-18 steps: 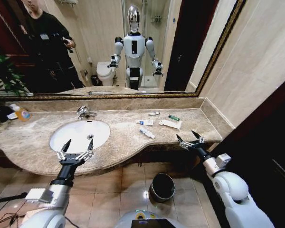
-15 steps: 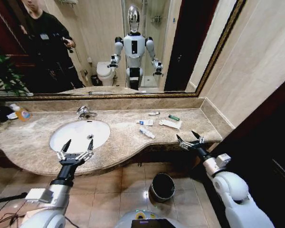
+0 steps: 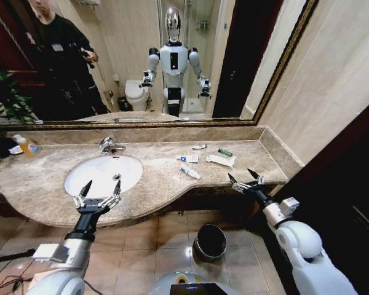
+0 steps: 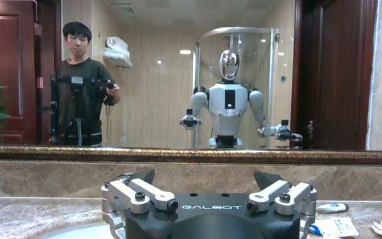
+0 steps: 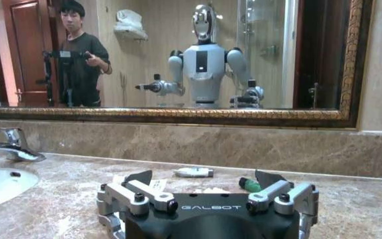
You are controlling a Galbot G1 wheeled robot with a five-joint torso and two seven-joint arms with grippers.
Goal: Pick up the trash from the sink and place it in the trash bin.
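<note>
Several small trash items lie on the beige marble countertop (image 3: 166,184) right of the white basin (image 3: 103,174): a white tube (image 3: 199,147), a green tube (image 3: 225,152), a blue-marked sachet (image 3: 187,158), a white sachet (image 3: 220,161) and another tube (image 3: 190,172). The black trash bin (image 3: 210,241) stands on the floor below the counter's front edge. My left gripper (image 3: 98,195) hovers open at the basin's near rim. My right gripper (image 3: 246,181) is open at the counter's front right edge, nothing between its fingers. The right wrist view shows the white tube (image 5: 193,172) and green tube (image 5: 247,184) beyond the gripper (image 5: 204,178).
A chrome faucet (image 3: 111,145) stands behind the basin. A clear bottle of orange liquid (image 3: 27,145) and a plant (image 3: 3,98) are at the far left. A large mirror (image 3: 135,61) backs the counter and a tiled wall (image 3: 320,92) closes the right side.
</note>
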